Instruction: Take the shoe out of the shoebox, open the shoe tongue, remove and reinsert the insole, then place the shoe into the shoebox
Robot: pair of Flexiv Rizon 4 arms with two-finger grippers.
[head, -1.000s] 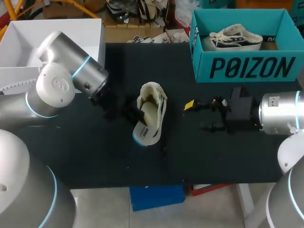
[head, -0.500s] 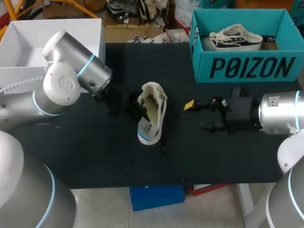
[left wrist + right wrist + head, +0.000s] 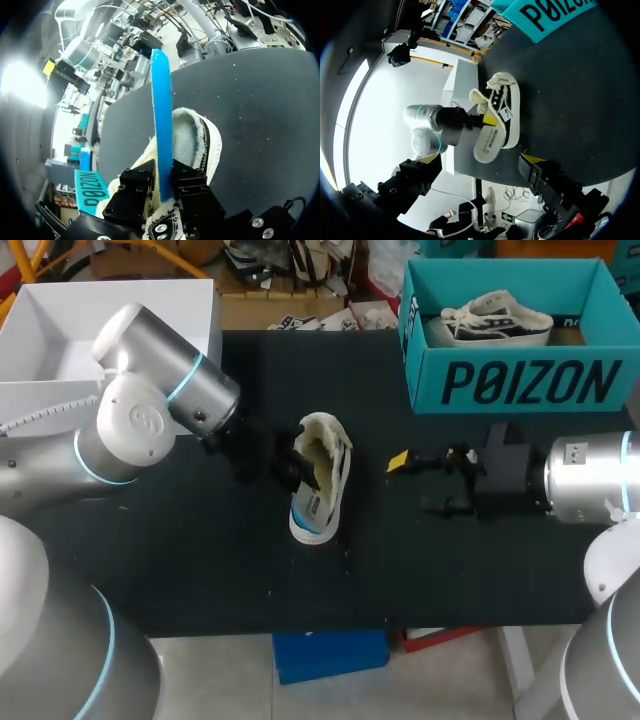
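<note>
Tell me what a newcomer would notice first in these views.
First, the cream shoe in the middle of the black table, its blue-edged insole sticking out and clamped in the left gripper. Next, the teal shoebox at the far right corner with a second shoe inside, and the right gripper open and empty before it.

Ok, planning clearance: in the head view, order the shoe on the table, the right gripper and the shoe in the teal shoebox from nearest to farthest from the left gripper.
From the left gripper:
1. Shoe on the table: its insole between the fingers.
2. Right gripper: beyond the shoe, rightward.
3. Boxed shoe: inside the teal shoebox, far right corner.
</note>
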